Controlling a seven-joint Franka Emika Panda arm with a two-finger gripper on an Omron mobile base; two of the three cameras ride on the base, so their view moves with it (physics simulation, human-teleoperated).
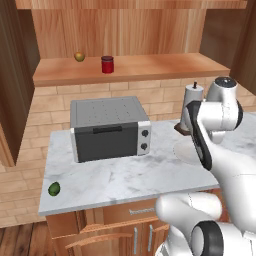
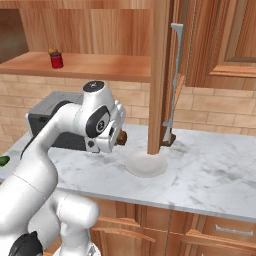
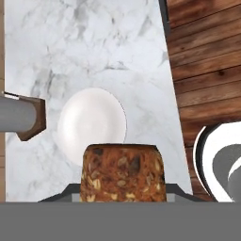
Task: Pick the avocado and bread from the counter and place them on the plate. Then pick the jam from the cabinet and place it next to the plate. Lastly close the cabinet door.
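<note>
One item is in hand: our gripper is clamped on the bread, carried above the counter with the plate lying bare just beyond the fingertips, so we judge this the bread-to-plate step. Next we need to bring the bread over the plate's middle, lower it and let go. Off to the far side the avocado waits at the counter's edge, and the jam stands on the open cabinet shelf above.
</note>
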